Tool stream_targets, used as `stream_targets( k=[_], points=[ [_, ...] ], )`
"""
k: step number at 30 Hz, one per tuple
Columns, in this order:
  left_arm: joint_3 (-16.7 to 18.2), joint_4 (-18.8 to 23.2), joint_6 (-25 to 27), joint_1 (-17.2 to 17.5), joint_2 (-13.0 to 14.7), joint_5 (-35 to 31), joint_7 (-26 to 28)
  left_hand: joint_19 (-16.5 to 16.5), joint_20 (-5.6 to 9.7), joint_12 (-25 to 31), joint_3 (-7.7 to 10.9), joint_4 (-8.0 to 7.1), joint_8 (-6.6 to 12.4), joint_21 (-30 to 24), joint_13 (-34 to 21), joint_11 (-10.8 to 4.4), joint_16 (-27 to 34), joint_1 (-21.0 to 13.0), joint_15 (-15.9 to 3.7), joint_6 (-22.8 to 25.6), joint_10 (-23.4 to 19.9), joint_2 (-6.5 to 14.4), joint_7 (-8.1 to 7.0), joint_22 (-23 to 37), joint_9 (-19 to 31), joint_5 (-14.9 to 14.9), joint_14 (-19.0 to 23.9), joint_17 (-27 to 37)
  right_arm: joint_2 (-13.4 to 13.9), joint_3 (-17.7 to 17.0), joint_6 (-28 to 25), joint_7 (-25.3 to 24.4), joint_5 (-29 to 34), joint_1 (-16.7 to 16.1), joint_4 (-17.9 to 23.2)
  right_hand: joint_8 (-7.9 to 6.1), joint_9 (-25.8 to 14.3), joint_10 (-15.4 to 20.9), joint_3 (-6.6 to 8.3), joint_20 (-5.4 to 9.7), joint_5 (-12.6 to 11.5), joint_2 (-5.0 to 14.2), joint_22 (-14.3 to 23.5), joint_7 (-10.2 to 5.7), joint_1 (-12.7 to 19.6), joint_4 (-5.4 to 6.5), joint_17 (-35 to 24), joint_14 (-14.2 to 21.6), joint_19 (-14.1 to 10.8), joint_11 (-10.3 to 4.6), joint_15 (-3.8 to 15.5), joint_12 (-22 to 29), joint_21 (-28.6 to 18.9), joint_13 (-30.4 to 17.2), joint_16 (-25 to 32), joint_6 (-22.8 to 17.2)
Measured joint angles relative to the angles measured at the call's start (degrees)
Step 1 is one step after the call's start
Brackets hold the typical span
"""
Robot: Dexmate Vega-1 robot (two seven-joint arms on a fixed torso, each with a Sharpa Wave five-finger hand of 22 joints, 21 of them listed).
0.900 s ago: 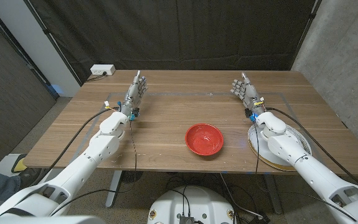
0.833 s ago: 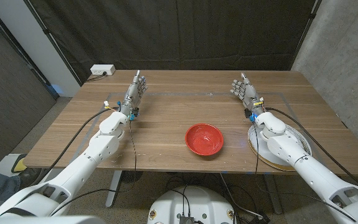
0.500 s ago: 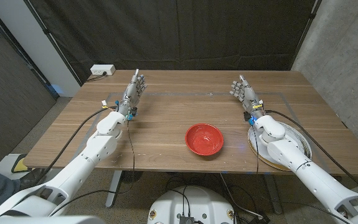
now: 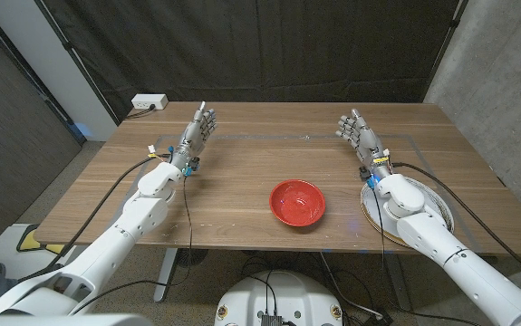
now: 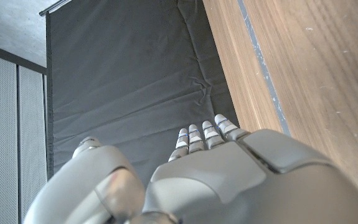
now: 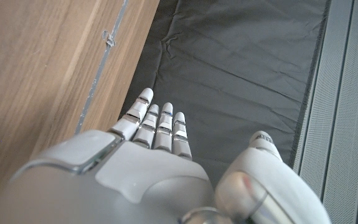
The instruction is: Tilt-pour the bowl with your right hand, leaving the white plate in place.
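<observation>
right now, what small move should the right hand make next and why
Probably bring the right hand back toward the robot and inward to the red bowl. The hand is open at the far side of the table, holding nothing, while the bowl sits untouched near the front edge, beside the white plate.

Left hand point(image 5: 228, 180) empty, fingers point(image 5: 207, 130) extended beside wooden table point(image 5: 309, 74), black curtain point(image 5: 122, 81) behind.

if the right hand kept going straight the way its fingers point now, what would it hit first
Probably nothing on the table: the right hand points toward the far edge, away from the red bowl. Past that edge hangs the black curtain, likely the first thing met, though depth is unclear.
</observation>
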State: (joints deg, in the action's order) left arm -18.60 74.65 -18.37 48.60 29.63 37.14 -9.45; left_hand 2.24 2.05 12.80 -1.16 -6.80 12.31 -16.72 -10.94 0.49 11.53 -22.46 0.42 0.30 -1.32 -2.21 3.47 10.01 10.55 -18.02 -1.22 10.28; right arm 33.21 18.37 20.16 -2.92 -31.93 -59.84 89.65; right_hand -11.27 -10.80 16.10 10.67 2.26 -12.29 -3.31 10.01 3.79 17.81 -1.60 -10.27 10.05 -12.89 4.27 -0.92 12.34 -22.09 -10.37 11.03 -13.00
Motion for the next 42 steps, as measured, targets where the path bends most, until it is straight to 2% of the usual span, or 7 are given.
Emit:
stream_targets(
  k=[10, 12, 16, 22, 28, 33, 42],
  points=[
    [-1.09, 0.38, 2.36, -1.34, 0.12, -2.16, 1.04, -2.05, -0.2, 0.77, -0.25, 0.25, 0.23, 0.23, 0.02, 0.34, 0.38, -0.62, 0.02, 2.59, -2.76, 0.61, 0.1, 0.0, 0.0, -0.21, 2.29, -0.01, 1.68, -1.82, 2.47, 3.31, -2.38, -2.01, 1.32, 0.0, 0.01, 0.52, -0.15, 0.1, 0.01, 0.18, 0.0, -0.25, 0.27, -0.15, 0.0, 0.85, -0.9, -0.08, 0.38, 0.0, 0.0, 0.0, 0.22, -0.87],
    [-1.43, 0.39, 2.36, -1.89, 0.05, -2.16, 1.04, -2.13, -0.11, 0.77, -0.25, 0.25, 0.64, 0.23, 0.02, 0.21, 0.38, -0.83, -0.07, 2.68, -3.07, 0.82, 0.02, -0.01, 0.0, -0.21, 2.73, -0.01, 1.68, -1.82, 3.13, 4.38, -3.1, -2.01, 1.32, -0.4, 0.01, 0.74, -0.15, 0.01, 0.02, 0.18, 0.0, -0.41, 0.27, -0.15, 0.0, 1.33, -1.25, -0.31, 0.72, 0.0, 0.0, -0.11, 0.22, -1.03],
    [-1.93, 0.39, 3.37, -2.56, -0.34, -3.86, 2.31, -2.45, -0.42, 0.77, -0.25, 0.25, 0.64, 0.23, 0.02, 0.34, 0.38, -0.83, -0.1, 2.99, -3.36, 0.82, 0.32, -0.01, -0.01, -0.21, 2.76, -0.01, 2.68, -2.93, 4.14, 6.05, -4.11, -2.96, 1.55, -0.4, 0.01, 1.12, -0.15, -0.01, 0.03, 0.41, -0.01, -0.41, 0.5, -0.15, 0.01, 1.85, -2.03, -0.3, 0.83, 0.45, 0.0, -0.23, 0.44, -1.03],
    [-2.55, 0.77, 3.73, -3.17, -0.96, -4.95, 3.48, -2.75, -0.11, 0.77, -0.22, 0.27, 0.64, 0.23, 0.01, 0.13, 0.38, -0.84, -0.03, 2.99, -3.76, 0.82, 0.32, -0.01, -0.01, -0.43, 3.3, -0.01, 3.16, -3.62, 5.84, 7.98, -5.15, -3.61, 1.55, -0.4, 0.01, 1.16, -0.15, 0.09, 0.03, 0.41, -0.01, -0.41, 0.49, -0.15, 0.01, 2.05, -2.13, -0.34, 0.62, 0.45, 0.0, -0.23, 0.44, -1.64],
    [-2.92, 2.35, 4.41, -3.23, -0.98, -5.55, 4.15, -2.75, -0.11, 0.76, 0.0, 0.49, 0.63, 0.23, 0.01, 0.12, 0.38, -1.24, -0.1, 2.99, -3.76, 1.22, 0.32, -0.01, -0.01, -0.43, 3.37, -0.01, 3.66, -4.12, 6.88, 8.96, -5.59, -4.63, 1.99, -0.4, 0.01, 1.74, 0.09, -0.08, 0.03, 0.41, -0.01, -0.41, 0.49, -0.39, 0.01, 2.05, -2.34, -0.3, 0.62, 0.45, 0.28, -0.23, 0.44, -1.64],
    [-2.82, 4.2, 5.57, -2.56, -0.3, -5.22, 4.36, -3.29, -0.19, 0.76, 0.0, 0.49, 0.63, 0.23, 0.01, 0.34, 0.38, -1.44, -0.01, 3.61, -3.99, 1.42, 0.33, -0.01, -0.01, -0.43, 4.1, -0.01, 4.38, -4.54, 7.36, 9.04, -5.52, -6.07, 3.51, -0.61, 0.01, 2.14, -0.06, 0.0, 0.03, 0.55, -0.01, -0.69, 0.63, -0.53, 0.01, 2.65, -2.86, -0.71, 0.61, 0.45, 0.28, -0.23, 0.44, -2.19],
    [-2.25, 6.76, 7.49, -1.32, 0.58, -3.76, 4.39, -3.91, -0.25, 0.76, -0.17, 0.66, 0.63, 0.23, 0.01, 0.23, 0.37, -1.84, -0.1, 4.21, -4.49, 1.81, 0.33, -0.02, -0.01, -0.43, 4.8, -0.02, 6.44, -5.54, 8.2, 8.74, -4.89, -9.5, 6.68, -0.61, 0.01, 2.42, -0.15, 0.01, 0.04, 0.71, -0.01, -0.72, 0.8, -0.63, 0.01, 3.09, -3.9, -0.43, 1.03, 0.45, 0.28, -0.23, 0.44, -2.77]
  ],
)
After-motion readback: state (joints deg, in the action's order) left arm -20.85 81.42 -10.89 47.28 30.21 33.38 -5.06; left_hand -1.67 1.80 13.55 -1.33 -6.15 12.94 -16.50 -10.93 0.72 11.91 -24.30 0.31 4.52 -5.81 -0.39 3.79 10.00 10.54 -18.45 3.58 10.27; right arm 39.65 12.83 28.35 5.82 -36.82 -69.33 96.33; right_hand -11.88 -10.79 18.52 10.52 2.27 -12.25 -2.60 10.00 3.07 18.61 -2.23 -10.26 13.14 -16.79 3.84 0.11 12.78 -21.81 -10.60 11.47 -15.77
